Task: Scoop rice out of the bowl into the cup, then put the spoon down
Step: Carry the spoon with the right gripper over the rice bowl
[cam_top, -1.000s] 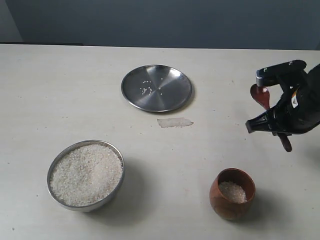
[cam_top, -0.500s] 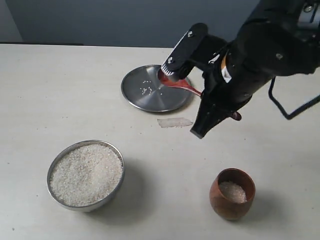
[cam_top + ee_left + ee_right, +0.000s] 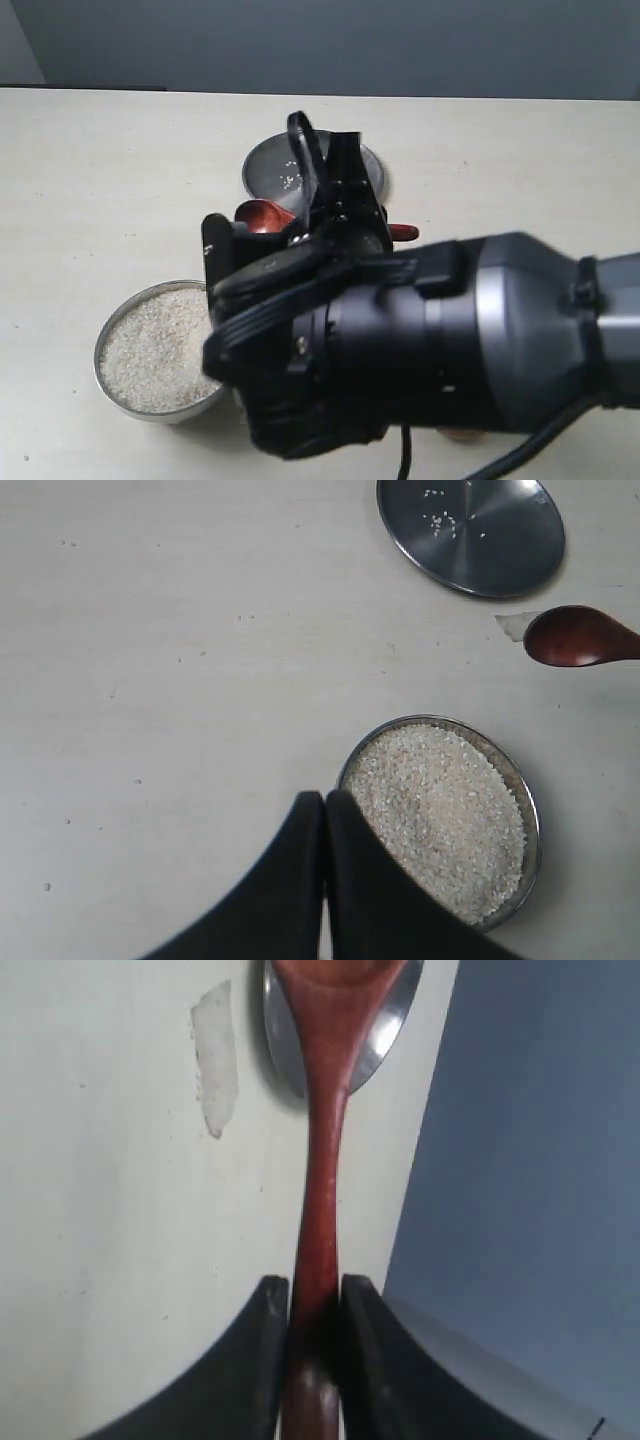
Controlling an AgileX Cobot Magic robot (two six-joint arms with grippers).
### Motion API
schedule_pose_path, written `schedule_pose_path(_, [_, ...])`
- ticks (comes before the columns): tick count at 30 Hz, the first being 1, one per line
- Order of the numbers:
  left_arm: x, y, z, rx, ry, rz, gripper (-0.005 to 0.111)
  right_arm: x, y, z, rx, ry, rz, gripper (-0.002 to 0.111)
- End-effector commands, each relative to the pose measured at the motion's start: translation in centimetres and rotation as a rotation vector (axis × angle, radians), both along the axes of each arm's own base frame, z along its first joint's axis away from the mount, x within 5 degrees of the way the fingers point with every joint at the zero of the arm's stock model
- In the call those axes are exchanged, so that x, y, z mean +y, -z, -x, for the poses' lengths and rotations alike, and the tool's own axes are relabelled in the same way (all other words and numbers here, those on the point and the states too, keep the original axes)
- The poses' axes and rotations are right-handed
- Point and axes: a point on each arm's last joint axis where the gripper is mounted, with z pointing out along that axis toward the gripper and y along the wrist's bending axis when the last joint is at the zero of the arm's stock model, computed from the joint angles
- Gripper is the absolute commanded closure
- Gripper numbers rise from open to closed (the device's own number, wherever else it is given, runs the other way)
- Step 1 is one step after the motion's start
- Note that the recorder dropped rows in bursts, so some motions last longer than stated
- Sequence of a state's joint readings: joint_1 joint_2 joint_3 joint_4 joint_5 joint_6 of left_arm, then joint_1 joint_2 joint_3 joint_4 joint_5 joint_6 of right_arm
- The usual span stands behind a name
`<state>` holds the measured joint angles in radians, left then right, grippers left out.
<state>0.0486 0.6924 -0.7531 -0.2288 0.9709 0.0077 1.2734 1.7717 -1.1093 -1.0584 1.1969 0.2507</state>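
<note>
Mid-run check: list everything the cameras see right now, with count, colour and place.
table: one, off-white, under everything
bowl: one, shiny steel, on the table near the left claw
rice: one heap, white, filling the bowl
plate: one, flat steel, on the table beyond the bowl
stray grains: a few, white, on the plate
spoon: one, reddish-brown wood, held by its handle, its scoop between plate and bowl, no rice seen in it
pale patch: one, whitish, on the table beside the plate
left claw: one, black, shut and empty, by the bowl's rim
right claw: one, black, shut on the spoon
right arm: one, black and grey, filling the exterior view's foreground
</note>
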Motion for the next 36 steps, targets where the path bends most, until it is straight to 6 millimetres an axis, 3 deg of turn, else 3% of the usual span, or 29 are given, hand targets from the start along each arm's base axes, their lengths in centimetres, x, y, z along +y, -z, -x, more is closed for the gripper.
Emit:
schedule_pose_path(1, [0.0, -0.2, 0.0, -0.010, -0.002, -0.003, 0.106, 1.2, 0.0, 1.1, -0.072, -0.060, 0.013, 0.108])
schedule_pose_path(18, [0.0, -0.2, 0.0, -0.012, -0.003, -0.003, 0.106, 4.5, 3.7, 5.2, -0.120, -0.267, 0.148, 0.108])
schedule_pose_path(23, [0.0, -0.2, 0.0, -0.012, -0.003, -0.003, 0.106, 4.8, 5.0, 5.3, -0.116, -0.273, 0.185, 0.108])
schedule_pose_path(36, [0.0, -0.2, 0.0, -0.012, -0.003, -0.003, 0.106, 4.9, 5.0, 5.2, -0.134, -0.289, 0.193, 0.108])
